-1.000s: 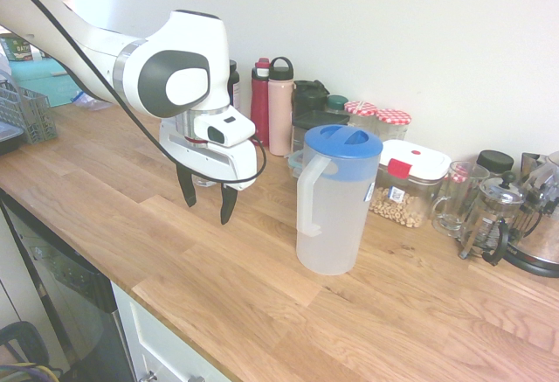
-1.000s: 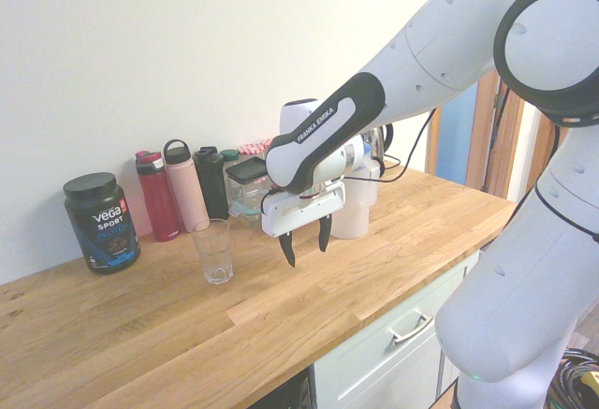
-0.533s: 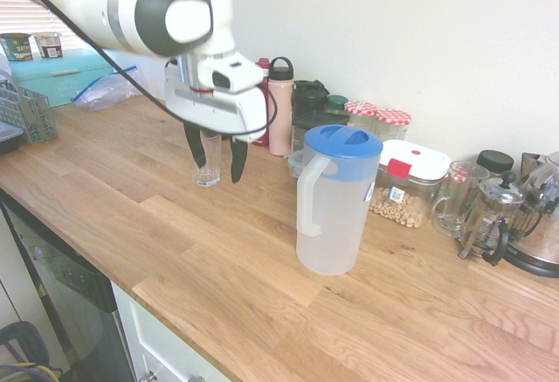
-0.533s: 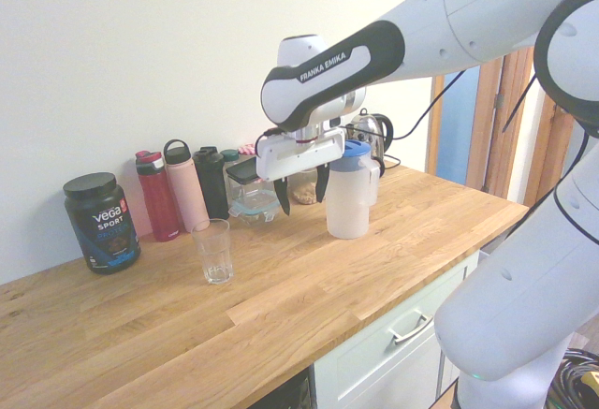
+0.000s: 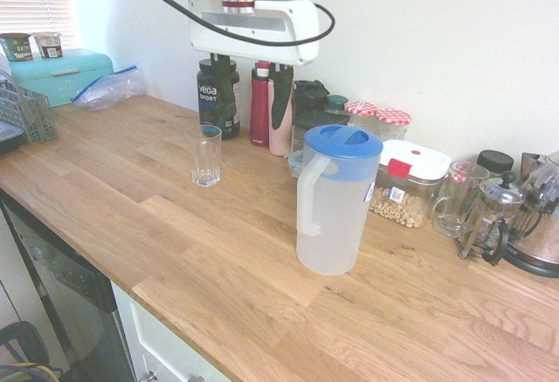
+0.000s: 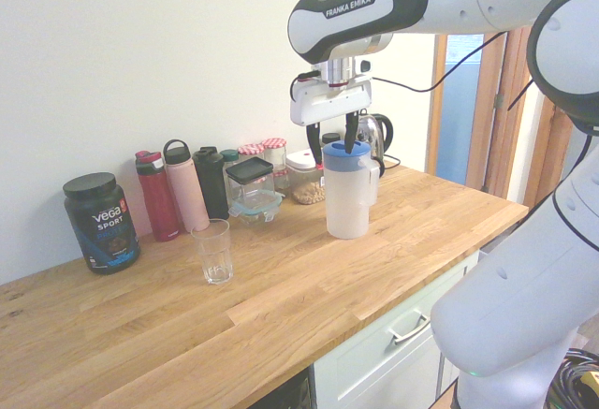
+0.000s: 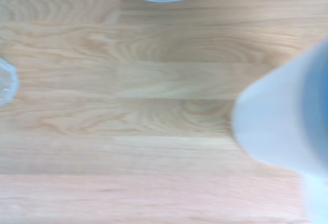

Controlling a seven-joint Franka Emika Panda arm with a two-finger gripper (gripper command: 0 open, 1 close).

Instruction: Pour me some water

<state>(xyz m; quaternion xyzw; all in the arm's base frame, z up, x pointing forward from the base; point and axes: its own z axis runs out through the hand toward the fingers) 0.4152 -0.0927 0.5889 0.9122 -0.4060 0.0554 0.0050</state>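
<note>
A translucent water pitcher (image 5: 336,203) with a blue lid stands upright on the wooden counter; the second exterior view shows the pitcher (image 6: 348,194) mid-counter. An empty clear glass (image 5: 207,156) stands apart from it, further along the counter, and appears as the glass (image 6: 213,252) in the other exterior view. My gripper (image 5: 251,85) hangs open and empty, high above the counter between the two. Seen from the other side, the gripper (image 6: 332,138) is at the height of the pitcher's lid, close beside it. The wrist view shows the blurred pitcher (image 7: 282,126) and the glass rim (image 7: 5,83).
Along the wall stand a black Vega tub (image 5: 217,95), a red bottle (image 5: 260,102), a pink bottle (image 5: 280,107), checked-lid jars (image 5: 377,120), a food box (image 5: 410,168), a glass mug (image 5: 454,197), a French press (image 5: 493,216) and a kettle (image 6: 370,133). A dish rack (image 5: 24,111) sits far left.
The arm has risen from low over the counter and swung from near the glass toward the pitcher's top. The gripper stayed open; glass and pitcher have not moved.
</note>
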